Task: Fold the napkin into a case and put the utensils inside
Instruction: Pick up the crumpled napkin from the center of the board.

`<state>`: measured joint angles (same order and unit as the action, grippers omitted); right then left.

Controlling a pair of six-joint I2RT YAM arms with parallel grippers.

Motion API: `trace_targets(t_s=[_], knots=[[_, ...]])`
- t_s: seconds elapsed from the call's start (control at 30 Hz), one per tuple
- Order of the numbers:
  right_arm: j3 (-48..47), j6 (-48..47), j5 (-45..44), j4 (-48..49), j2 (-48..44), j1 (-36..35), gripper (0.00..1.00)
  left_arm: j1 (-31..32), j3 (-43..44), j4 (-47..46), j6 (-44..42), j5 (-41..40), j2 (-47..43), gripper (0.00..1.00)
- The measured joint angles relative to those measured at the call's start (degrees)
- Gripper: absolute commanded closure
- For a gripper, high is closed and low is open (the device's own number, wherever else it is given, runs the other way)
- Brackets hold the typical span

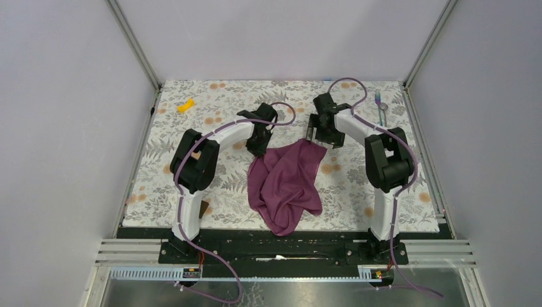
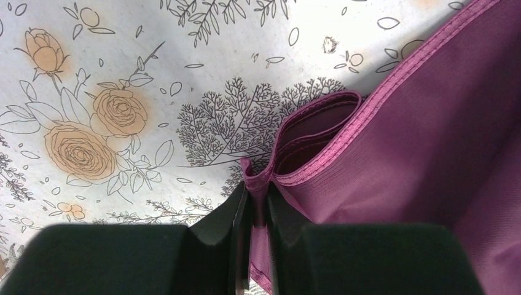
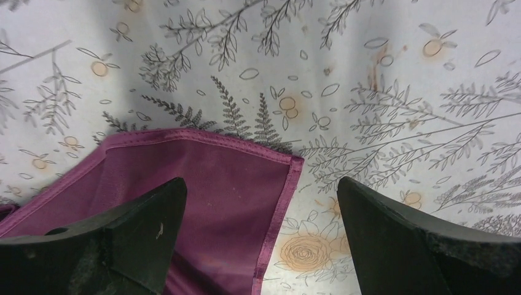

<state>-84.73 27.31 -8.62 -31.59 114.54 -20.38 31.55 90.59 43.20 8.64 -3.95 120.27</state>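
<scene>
The napkin (image 1: 287, 182) is seen bunched in loose folds at the middle of the floral table cover (image 1: 192, 121), with its near tip reaching the cover's near edge. A folded hem at its far left corner is pinched between the almost closed fingers of the left gripper (image 2: 255, 192). Just beyond the fingertips the hem is curled into a small loop. The right gripper (image 3: 259, 187) is spread wide over the napkin's far right corner, which lies flat with both stitched edges exposed. One of its fingers is over the cloth, the other over bare cover. Bare cover is left on both sides of the cloth and along the far side. The utensils (image 1: 381, 107) are laid near the far right corner, well apart from the napkin. A fork head can be made out there, with a spoon beside it, two pieces in all. One napkin, two grippers and one small yellow piece (image 1: 186, 105), at the far left, are counted.
</scene>
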Motion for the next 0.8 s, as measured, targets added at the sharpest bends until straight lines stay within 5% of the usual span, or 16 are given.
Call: trace_targets(t_s=[0.37, 0.63, 0.8], knots=[[-3.58, 3.10, -3.89, -7.91, 4.70, -2.82, 0.20, 0.20, 0.00, 0.02, 0.02, 1.62, -2.21, 0.84], [-3.72, 2.34, -3.93, -5.75, 6.08, -2.58, 0.21, 0.37, 0.00, 0.02, 0.02, 2.25, -2.97, 0.84], [-2.80, 1.25, -3.17, -2.47, 6.10, -1.88, 0.46, 0.39, 0.00, 0.02, 0.02, 2.32, -3.48, 0.84]])
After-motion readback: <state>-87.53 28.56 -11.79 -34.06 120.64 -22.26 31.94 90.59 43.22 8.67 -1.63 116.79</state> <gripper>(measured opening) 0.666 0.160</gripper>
